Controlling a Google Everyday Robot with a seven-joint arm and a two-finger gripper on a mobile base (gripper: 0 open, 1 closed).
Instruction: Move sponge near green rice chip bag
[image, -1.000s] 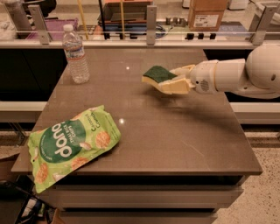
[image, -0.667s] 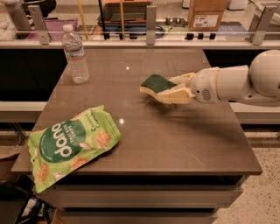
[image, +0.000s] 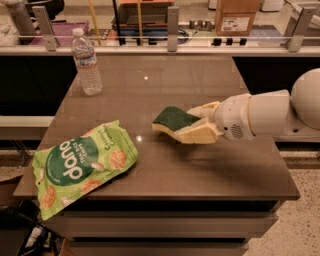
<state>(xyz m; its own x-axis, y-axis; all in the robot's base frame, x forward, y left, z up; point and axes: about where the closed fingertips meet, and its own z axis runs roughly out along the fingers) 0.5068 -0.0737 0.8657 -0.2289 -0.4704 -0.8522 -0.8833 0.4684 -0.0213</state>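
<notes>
The sponge (image: 172, 120), dark green on top over pale yellow foam, is held in my gripper (image: 192, 123) just above the brown table. The gripper's pale fingers (image: 200, 134) are shut on the sponge's right end, reaching in from the right on a white arm. The green rice chip bag (image: 82, 163) lies flat at the table's front left corner, partly hanging over the edge. The sponge is to the right of the bag, with a short gap of table between them.
A clear plastic water bottle (image: 86, 62) stands upright at the table's back left. The table (image: 200, 85) ends close in front and at the right under my arm. A railing and counter with boxes (image: 235, 20) run behind the table.
My gripper has carried the sponge toward the front left of the table, closer to the bag. The bag and bottle have not moved.
</notes>
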